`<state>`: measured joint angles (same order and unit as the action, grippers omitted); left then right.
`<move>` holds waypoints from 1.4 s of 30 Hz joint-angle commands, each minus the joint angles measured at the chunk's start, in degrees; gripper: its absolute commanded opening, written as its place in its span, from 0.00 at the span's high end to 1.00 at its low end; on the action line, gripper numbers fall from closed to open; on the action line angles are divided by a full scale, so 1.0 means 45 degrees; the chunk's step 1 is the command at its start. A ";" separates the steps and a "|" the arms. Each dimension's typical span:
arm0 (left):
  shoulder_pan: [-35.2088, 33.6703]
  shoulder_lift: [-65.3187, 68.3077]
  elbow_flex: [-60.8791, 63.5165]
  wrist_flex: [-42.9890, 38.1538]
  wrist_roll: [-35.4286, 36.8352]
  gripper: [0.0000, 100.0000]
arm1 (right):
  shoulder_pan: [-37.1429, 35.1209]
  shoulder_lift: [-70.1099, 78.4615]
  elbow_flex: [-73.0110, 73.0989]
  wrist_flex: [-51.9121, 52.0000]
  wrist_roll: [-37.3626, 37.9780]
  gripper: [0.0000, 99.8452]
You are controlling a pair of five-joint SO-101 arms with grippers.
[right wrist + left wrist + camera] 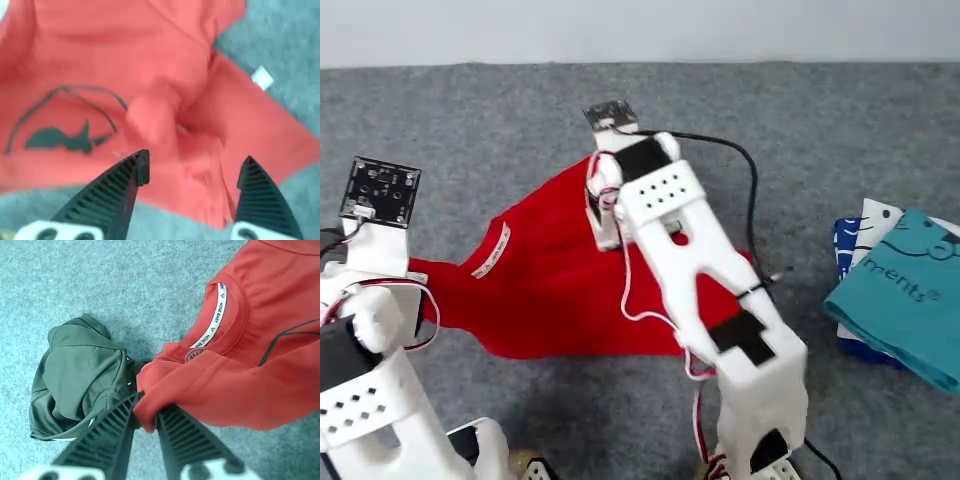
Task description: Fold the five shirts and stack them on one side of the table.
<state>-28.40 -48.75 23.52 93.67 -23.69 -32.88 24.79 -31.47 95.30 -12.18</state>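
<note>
Your left hand point(147, 410) clenched on edge fold of red cotton shirt point(550, 280), spread mid-frame on grey felt bench point(470, 130). Your right hand point(195, 165) released, fingers apart above red cloth. Just beside pinch: crumpled dark green shirt point(80, 375). At right edge of high frame: folded teal shirt point(910, 290).

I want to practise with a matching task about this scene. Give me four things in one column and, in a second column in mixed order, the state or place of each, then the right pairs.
Column one
1. left end effector
2. right end effector
3. dark green shirt
4. teal shirt

Column two
a. folded, at the right edge of the high view
b. open, over the red shirt
c. crumpled on the table
d. shut on a fold of the red shirt

Pairs: 1-d, 2-b, 3-c, 4-a
</note>
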 commanded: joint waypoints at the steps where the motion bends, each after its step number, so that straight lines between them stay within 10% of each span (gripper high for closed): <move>1: -0.0098 -0.0020 -0.0029 0.0000 -0.0039 0.99 | -0.0225 0.1241 -0.2559 0.0049 -0.0293 0.72; 15: -0.0098 -0.0020 -0.0029 0.0020 -0.0039 0.99 | -0.0772 0.5460 -0.5216 0.1553 -0.0215 0.73; 23: -0.0098 -0.0020 -0.0029 0.0020 -0.0039 0.99 | -0.0322 0.5597 -0.5841 0.1690 0.0527 0.99; 42: -0.0020 0.0000 -0.3546 -0.1582 0.1621 0.98 | 0.2764 -0.3077 -0.6349 0.1651 0.2071 0.99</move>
<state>-28.40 -48.75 13.23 90.33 -17.54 -23.03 20.31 -56.70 100.48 -3.47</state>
